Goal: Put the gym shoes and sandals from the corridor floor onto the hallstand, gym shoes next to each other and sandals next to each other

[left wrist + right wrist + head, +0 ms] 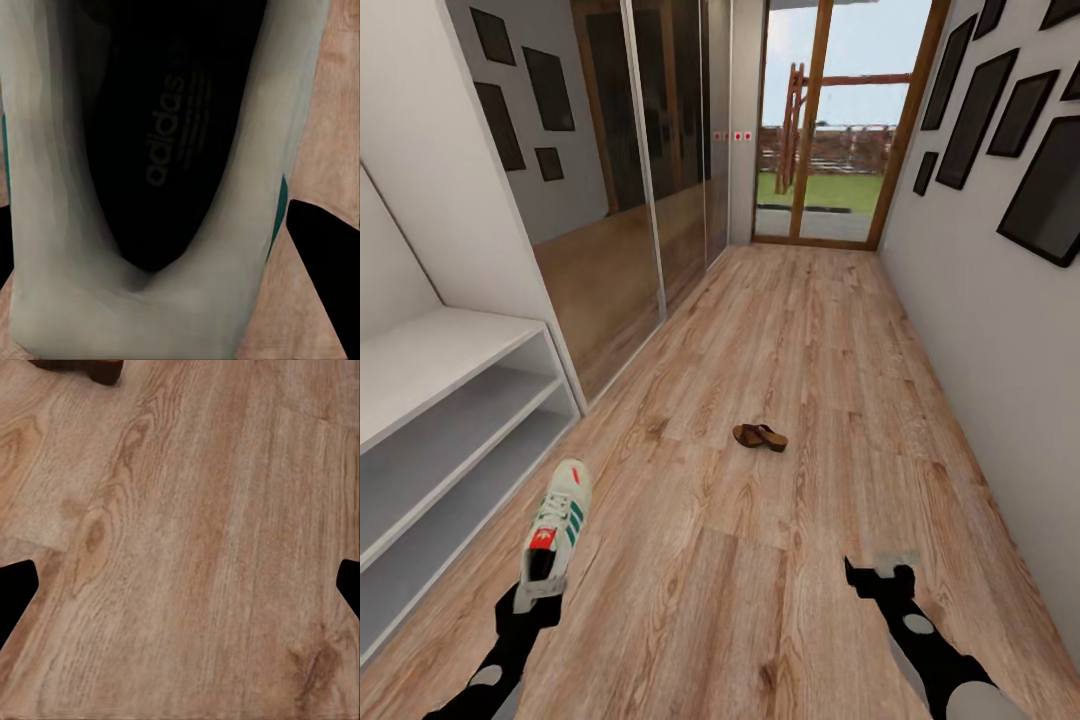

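Note:
One cream-white gym shoe with green stripes and a red tongue hangs just above the corridor floor, toe pointing away from me. My left gripper is shut on its heel; in the left wrist view the gym shoe's dark insole sits between the black fingers. A brown sandal lies on the planks mid-corridor, and its edge appears in the right wrist view. I cannot tell whether one or two sandals lie there. My right gripper hovers open over bare floor. The pale-grey hallstand stands at my left.
Mirrored wardrobe doors run along the left wall past the rack. A glass door closes the far end. Dark framed pictures hang on the right wall. Open floor stretches ahead between the walls.

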Controlling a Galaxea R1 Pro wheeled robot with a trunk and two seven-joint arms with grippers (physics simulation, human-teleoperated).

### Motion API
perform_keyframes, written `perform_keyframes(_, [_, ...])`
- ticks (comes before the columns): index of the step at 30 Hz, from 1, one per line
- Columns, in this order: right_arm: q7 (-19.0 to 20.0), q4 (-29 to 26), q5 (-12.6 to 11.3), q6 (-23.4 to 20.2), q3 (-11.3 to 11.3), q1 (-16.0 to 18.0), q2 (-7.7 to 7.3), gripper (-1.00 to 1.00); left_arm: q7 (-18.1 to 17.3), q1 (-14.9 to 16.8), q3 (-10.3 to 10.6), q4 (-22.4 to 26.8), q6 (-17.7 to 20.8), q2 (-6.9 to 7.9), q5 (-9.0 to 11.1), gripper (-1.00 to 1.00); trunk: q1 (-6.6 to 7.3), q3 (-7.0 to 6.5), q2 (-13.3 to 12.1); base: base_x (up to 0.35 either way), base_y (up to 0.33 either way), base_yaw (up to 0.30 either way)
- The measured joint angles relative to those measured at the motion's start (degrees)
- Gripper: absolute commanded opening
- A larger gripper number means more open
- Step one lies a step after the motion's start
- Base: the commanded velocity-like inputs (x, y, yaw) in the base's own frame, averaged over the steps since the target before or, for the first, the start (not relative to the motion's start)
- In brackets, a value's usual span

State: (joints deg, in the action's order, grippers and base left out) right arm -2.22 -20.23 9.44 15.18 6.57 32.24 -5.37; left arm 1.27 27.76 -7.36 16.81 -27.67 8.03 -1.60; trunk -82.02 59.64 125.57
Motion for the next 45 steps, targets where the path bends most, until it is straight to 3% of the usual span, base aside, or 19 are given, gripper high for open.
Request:
perform_keyframes(6, [0.2,11.4,0.0,10.2,-0.1,-0.1,-1.75,1.0,-0.2,-5.4,0.1,-2.2,-5.3,0.08,-0.5,-1.0,0.0,0.0,0.0,0.0,0.0,0.0])
perform_keyframes(8, [0.2,15.6,0.0,15.6,-0.1,-0.6,-2.23,1.0,-0.2,-6.8,0.2,-5.5,-7.7,0.13,-0.6,-1.0,0.0,0.0,0.0,0.0,0.0,0.0])
perform_keyframes(17, [0.3,16.9,-0.3,19.4,-0.1,-5.9,-2.36,1.0,-0.2,-10.0,0.2,-8.8,-11.6,0.02,-0.6,-1.0,0.0,-0.01,0.0,0.0,0.0,0.0])
perform_keyframes(22, [0.3,17.1,-0.2,25.1,-0.2,-9.9,-2.21,1.0,-0.2,-13.2,0.1,-8.5,-12.5,-0.18,-0.5,-1.0,0.0,0.0,0.0,0.0,0.0,0.0])
perform_keyframes(45, [0.2,17.1,-0.2,26.1,-0.2,-10.5,-1.66,1.0,-0.1,-13.7,-0.2,-8.2,-12.6,-0.22,-0.5,-1.0,0.02,-0.01,0.0,0.046,0.0,0.0])
